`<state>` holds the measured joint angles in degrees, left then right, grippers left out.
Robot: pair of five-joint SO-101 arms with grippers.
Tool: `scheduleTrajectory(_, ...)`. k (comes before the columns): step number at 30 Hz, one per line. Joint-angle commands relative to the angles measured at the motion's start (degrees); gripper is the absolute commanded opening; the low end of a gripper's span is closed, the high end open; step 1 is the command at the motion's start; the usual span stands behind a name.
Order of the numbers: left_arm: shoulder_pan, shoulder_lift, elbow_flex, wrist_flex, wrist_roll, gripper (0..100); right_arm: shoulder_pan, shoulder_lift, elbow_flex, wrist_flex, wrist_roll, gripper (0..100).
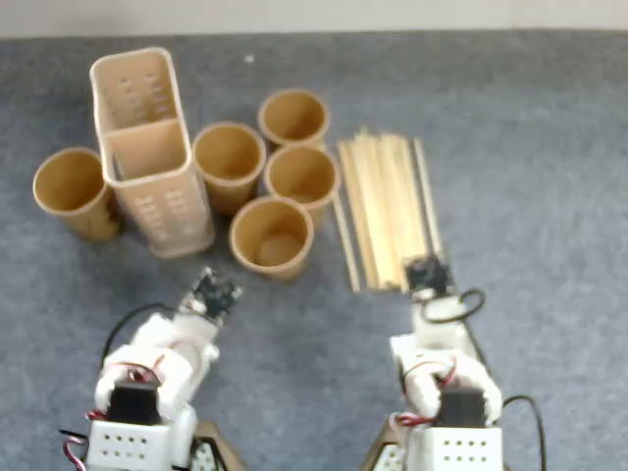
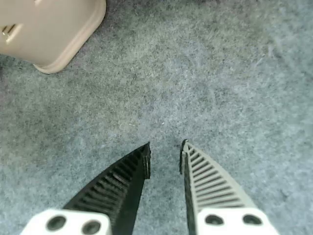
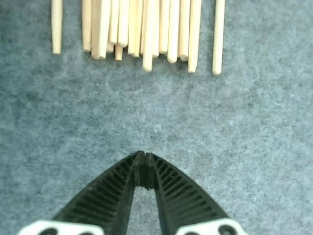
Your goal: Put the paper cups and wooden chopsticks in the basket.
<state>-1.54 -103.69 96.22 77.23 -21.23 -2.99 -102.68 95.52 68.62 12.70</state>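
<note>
ok so left claw parted a bit, empty; right claw closed on nothing. cups crowd basket, chopsticks just beyond cups. Risk: sticks packed tight, pinch could scatter them or grab several.

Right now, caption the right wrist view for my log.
Right gripper shut and empty over grey carpet, short of the row of wooden chopsticks.
</note>
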Motion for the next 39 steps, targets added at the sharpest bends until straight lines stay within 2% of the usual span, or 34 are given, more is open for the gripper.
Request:
scheduleTrajectory(1,0.0,-0.4,0.8,-0.4,-0.2,12,0.0,0.0,6.7,0.1,-0.1,1.2)
scheduleTrajectory(7,-0.3,-0.5,0.8,-0.9,-0.3,12,-3.4,0.0,6.7,0.2,0.2,1.2)
scheduleTrajectory(10,-1.6,-0.5,0.7,-4.9,-0.4,12,-3.3,0.0,6.7,0.2,0.2,1.2)
scheduleTrajectory(13,-7.6,-0.6,-2.4,-10.3,-2.7,12,-4.0,0.0,6.7,-0.3,0.2,1.2)
scheduleTrajectory(15,-15.1,-0.6,-5.1,-15.6,-7.7,12,-4.8,0.0,6.7,-1.9,0.3,1.2)
scheduleTrajectory(17,-22.0,-0.6,-7.2,-22.6,-9.8,12,-5.1,0.0,6.5,-6.4,0.9,1.3)
scheduleTrajectory(20,-30.9,-0.6,-9.6,-31.9,-9.8,12,-2.0,0.0,5.8,-10.2,10.3,1.3)
scheduleTrajectory(22,-35.7,-0.3,-12.8,-34.0,-9.7,12,0.0,0.0,2.9,-12.4,12.4,1.3)
scheduleTrajectory(27,-45.8,0.0,-24.9,-29.6,-5.0,12,0.5,0.7,-5.1,-11.6,3.9,3.7)
scheduleTrajectory(30,-48.1,4.0,-35.1,-26.0,-2.6,12,0.5,0.7,-7.7,-10.5,0.9,9.1)
scheduleTrajectory(33,-48.0,16.7,-49.0,-21.6,-1.0,12,0.4,0.7,-8.4,-7.9,0.6,10.5)
scheduleTrajectory(39,-43.7,56.3,-87.6,-5.7,0.7,12,0.4,1.1,-8.5,-6.5,-2.5,10.5)
